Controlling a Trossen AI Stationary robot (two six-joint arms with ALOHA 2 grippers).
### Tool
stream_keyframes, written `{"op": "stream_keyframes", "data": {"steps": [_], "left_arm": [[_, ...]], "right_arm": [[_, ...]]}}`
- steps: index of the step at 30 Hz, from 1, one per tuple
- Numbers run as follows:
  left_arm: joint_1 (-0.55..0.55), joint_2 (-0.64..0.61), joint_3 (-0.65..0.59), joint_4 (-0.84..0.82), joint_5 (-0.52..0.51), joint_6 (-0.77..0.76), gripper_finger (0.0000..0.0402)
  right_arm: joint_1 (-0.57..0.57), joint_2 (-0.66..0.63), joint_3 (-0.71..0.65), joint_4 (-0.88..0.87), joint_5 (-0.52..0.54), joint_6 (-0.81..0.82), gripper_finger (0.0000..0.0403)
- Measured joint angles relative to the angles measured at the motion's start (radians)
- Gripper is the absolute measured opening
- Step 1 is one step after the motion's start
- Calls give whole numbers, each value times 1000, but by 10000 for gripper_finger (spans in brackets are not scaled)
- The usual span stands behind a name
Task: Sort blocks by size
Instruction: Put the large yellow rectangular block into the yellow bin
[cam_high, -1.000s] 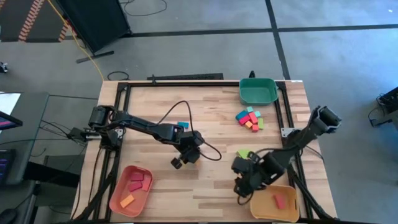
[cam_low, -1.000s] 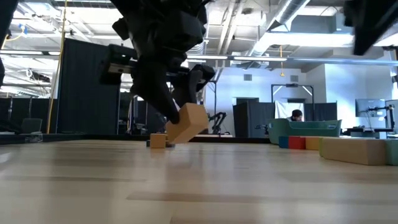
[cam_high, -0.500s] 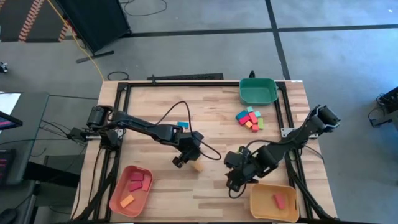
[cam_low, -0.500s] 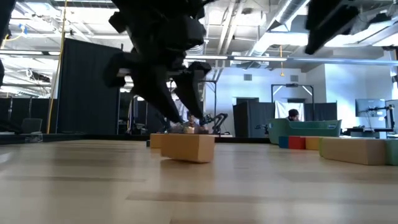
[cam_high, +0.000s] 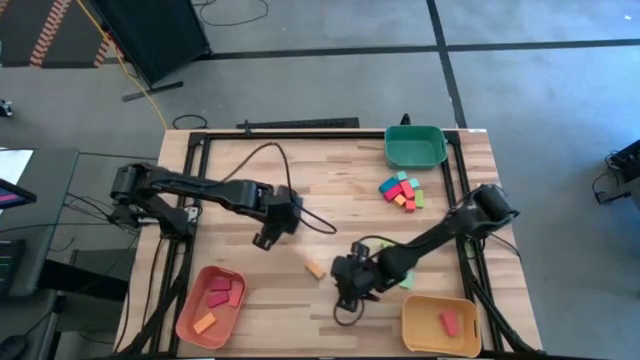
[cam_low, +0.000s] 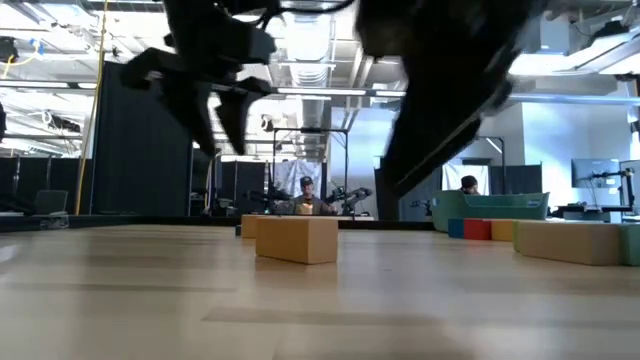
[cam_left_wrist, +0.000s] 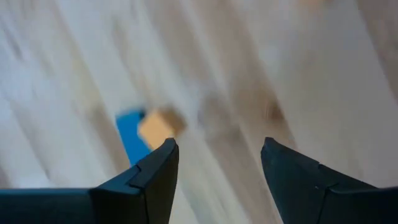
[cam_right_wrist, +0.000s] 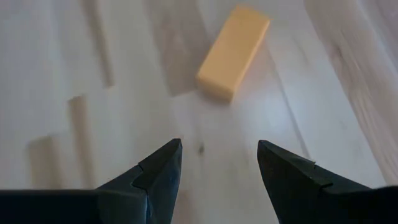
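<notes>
A counter (cam_high: 330, 190) of pale, smooth wood planks with visible grain is shown, framed by black metal rails. A matt orange block (cam_right_wrist: 232, 52) with plain, smooth faces lies on it. The fingers (cam_right_wrist: 155, 177) of the right hand (cam_right_wrist: 219, 174) appear as dark, matt plastic. The trays look like smooth plastic.

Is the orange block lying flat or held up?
Lying flat: the orange block rests on the table, ahead of the open right pincer.
</notes>
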Motion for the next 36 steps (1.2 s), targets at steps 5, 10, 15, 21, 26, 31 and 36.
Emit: {"op": "stream_keyframes", "data": {"steps": [5,10,15,21,26,31,36], "left_arm": [[36,-70,-32,-89,-8,-79,218],[50,-171,-121,-85,-21,-122,218],[55,-265,-206,-47,-26,-149,218],[55,-336,-280,0,-26,-176,218],[55,-343,-307,16,-26,-191,218],[54,-339,-307,16,-26,-197,218],[51,-339,-307,17,-26,-197,218]], "right_arm": [[-55,54,0,72,0,6,240],[-88,84,0,170,-2,11,240],[-100,77,0,203,-4,27,240],[-109,87,42,210,-2,72,240],[-121,163,114,194,-1,107,240],[-129,246,239,71,16,133,240],[-134,328,345,-72,33,127,240]]}}
